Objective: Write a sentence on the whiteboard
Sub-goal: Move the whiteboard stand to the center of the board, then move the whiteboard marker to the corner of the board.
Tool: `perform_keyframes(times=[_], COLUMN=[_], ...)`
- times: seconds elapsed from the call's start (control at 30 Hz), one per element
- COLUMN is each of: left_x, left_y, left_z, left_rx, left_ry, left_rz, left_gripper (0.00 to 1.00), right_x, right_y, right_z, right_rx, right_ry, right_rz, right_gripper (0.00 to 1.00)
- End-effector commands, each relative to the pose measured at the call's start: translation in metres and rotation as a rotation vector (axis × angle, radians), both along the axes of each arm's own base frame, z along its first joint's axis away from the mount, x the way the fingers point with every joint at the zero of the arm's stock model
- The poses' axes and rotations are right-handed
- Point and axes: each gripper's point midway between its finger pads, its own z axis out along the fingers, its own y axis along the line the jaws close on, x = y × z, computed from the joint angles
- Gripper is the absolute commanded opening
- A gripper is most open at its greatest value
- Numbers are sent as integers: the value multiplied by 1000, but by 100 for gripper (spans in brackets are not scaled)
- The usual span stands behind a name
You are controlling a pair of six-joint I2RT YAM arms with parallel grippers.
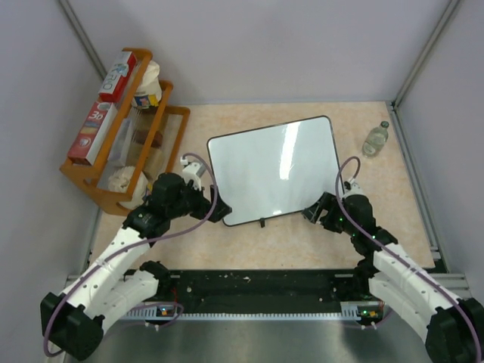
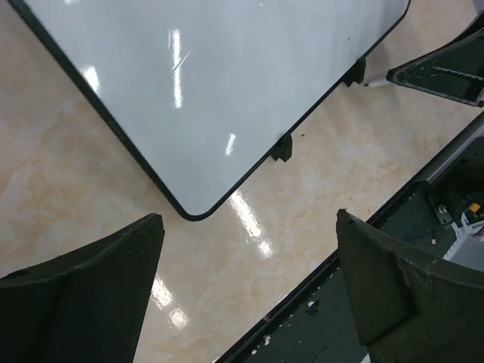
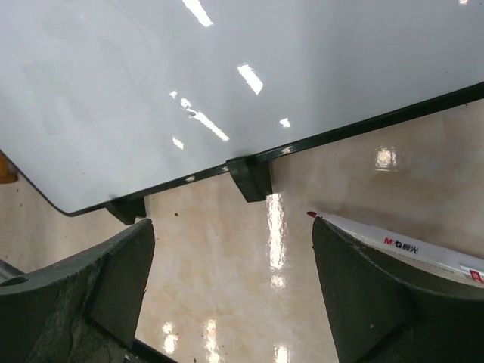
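Whiteboard (image 1: 276, 170): we see it lying flat near the middle of the counter (image 1: 302, 246). It is turned a little askew, and its long edge with the small black feet (image 1: 262, 222) faces the arm bases.
Board surface: we see glossy white inside a thin black frame, with streaks of reflected light.
Left end effector (image 1: 215, 212): its jaws are spread wide and hold nothing. It sits at the board's near left corner.
Left wrist view: the rounded corner of the whiteboard (image 2: 227, 76) lies just ahead of the gap between the fingers of the left end effector (image 2: 249, 291). We see bare counter between the corner and the fingers.
Right end effector (image 1: 314, 214): its jaws stand well apart with nothing clamped between them. It sits just off the board's near right corner.
Right wrist view: the footed edge of the whiteboard (image 3: 189, 76) runs across just beyond the fingers of the right end effector (image 3: 227, 295), and one foot is almost in line with the gap.
Marker (image 3: 393, 246): it has a white barrel with printing and a red tip. It lies along the finger on the right of that view, its tip pointing toward the board's edge but short of it. We cannot tell whether it rests on the counter.
Rack (image 1: 125, 144): this wooden rack stands left of the board and holds boxes and bags.
Bottle (image 1: 375, 140): it is clear and stands off the board's far right corner.
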Motion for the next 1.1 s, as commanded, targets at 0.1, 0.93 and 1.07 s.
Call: perform_keyframes(times=[0.1,0.93,1.07], left_x=[-2,-43,-52], left_y=[-48,-228,-253], left_z=[40,16,0], left_rx=[-15,137,150], left_ry=[-101,-336,-366], left_rz=[-175,-753,-836], left_gripper=[99,98,96], right_x=[-12,-6,8], right_y=[2,-36,-48], right_z=[37,93,104], right_rx=[93,-57,-97], right_ry=[-103,-149,-141], right_rz=[6,-136,-160], right_gripper=[89,99,99])
